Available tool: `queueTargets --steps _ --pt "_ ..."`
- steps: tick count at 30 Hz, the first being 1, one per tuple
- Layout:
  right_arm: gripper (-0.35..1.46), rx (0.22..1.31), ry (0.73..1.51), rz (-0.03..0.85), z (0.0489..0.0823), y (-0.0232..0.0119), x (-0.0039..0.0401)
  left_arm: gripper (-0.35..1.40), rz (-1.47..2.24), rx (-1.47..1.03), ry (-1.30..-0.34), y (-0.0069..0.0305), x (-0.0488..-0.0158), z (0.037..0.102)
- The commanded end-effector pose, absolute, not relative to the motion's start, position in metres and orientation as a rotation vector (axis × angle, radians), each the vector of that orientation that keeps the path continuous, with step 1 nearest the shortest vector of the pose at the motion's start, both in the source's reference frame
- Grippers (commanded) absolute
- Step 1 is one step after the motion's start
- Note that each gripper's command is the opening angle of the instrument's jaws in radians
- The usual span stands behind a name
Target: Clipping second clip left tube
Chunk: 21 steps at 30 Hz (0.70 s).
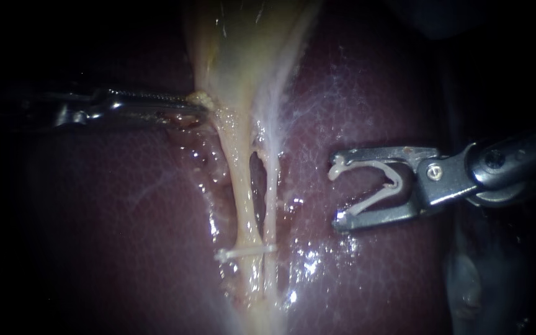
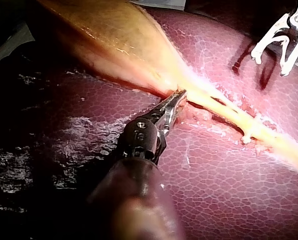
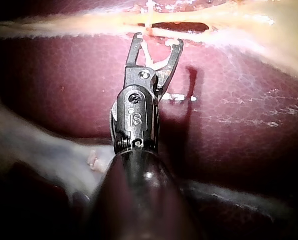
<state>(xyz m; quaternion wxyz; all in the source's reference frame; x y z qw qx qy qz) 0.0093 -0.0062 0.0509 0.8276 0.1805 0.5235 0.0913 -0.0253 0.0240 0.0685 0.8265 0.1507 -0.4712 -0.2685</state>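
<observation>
Holding a white clip (image 1: 394, 180) between its jaws, my right instrument (image 1: 336, 193) sat over the liver (image 1: 373, 93), to the right of both tubes and clear of them. Its jaws stood wide apart, one leg of the clip lying against each, so the clip made an open V with its mouth turned toward the tubes. The clip looked thin, pale and smooth, bent at the back where the jaws met, and its upper leg ended in a small hook. From the right wrist camera the same jaws (image 3: 157, 40) were spread just short of the pale strands ahead of them. My left instrument (image 1: 196, 110) had its jaws closed on a scrap of yellowish tissue at the narrow lower end of the gallbladder (image 1: 237, 49), where it tapered into the tubes; the left wrist camera showed that pinch (image 2: 179, 96) too. Two tubes ran down over the liver, side by side with a dark slit between them: the left tube (image 1: 243, 192), thicker and yellow, and the right tube (image 1: 271, 186), thinner and whiter. Two clips were in sight: the one being held, and a closed clip (image 1: 243, 252) lying across the left tube lower down, its right end reaching the right tube. There were two instruments, one gallbladder and one liver.
</observation>
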Motion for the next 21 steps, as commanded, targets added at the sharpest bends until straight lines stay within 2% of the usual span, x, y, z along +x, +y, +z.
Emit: queueTargets --steps 1,14,21 --pt "0.5 0.383 1.112 0.194 0.0509 -0.0062 0.0093 -0.35 -0.569 0.321 -1.002 0.024 -0.0252 0.0684" --pt "0.5 0.386 1.113 0.192 0.0509 -0.0062 0.0093 -0.35 -0.61 0.321 -1.029 0.0266 -0.022 0.0622" --pt "0.5 0.413 1.126 0.196 0.0508 -0.0063 0.01 -0.35 -0.606 0.314 -1.029 0.0265 -0.0218 0.0622"
